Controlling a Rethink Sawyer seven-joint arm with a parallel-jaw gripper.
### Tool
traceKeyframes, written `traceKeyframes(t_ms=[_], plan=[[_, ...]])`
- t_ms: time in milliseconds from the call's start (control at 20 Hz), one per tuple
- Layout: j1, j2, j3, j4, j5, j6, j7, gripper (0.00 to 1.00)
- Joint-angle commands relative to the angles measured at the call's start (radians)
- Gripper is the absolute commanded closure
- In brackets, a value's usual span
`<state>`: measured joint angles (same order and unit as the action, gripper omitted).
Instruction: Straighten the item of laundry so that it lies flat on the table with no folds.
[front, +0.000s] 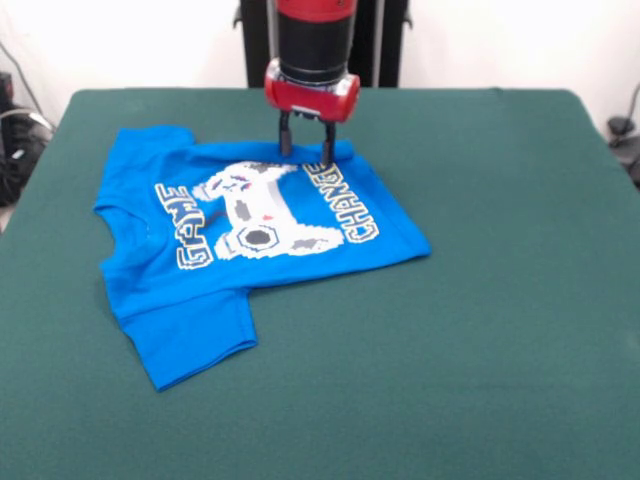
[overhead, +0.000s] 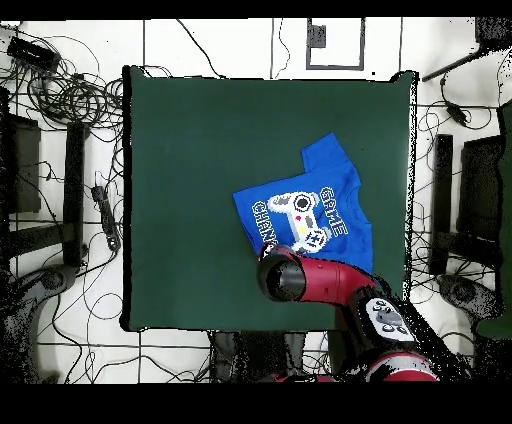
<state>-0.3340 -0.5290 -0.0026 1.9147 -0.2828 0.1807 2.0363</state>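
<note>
On the desk: you have the blue T-shirt (front: 255, 235) lying print-side up on the green desk (front: 480, 330), nearer the robot's edge than the camera's in the front view and off to one side of the middle.
End effector: your end effector (front: 305, 152) stands upright over the T-shirt's edge nearest the pedestal, beside the "CHANGER" lettering; its two dark fingers (front: 285, 140) are almost fully open with their tips at the cloth. No fabric is pinched between them.
Done, by my reading: the chest panel with the controller print looks mostly spread and readable, and both sleeves lie out from the body.
Left, by my reading: the T-shirt looks short for its width, so the hem end beyond "CHANGER" is probably folded under; the edge below the end effector seems doubled or bunched, and the sleeve farthest from the pedestal shows creases.
Overhead check: the arm (overhead: 330, 285) covers the T-shirt's robot-side edge, so that strip is hidden from you there.
Progress: partway; flattening is not finished.
</note>
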Motion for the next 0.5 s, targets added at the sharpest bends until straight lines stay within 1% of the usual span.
traceKeyframes(t_ms=[50,500], plan=[[0.024,0.021,0.049,0.031,-0.011,-0.024,0.095,0.0],[0.042,0.045,0.038,0.012,-0.007,-0.032,0.105,0.0]])
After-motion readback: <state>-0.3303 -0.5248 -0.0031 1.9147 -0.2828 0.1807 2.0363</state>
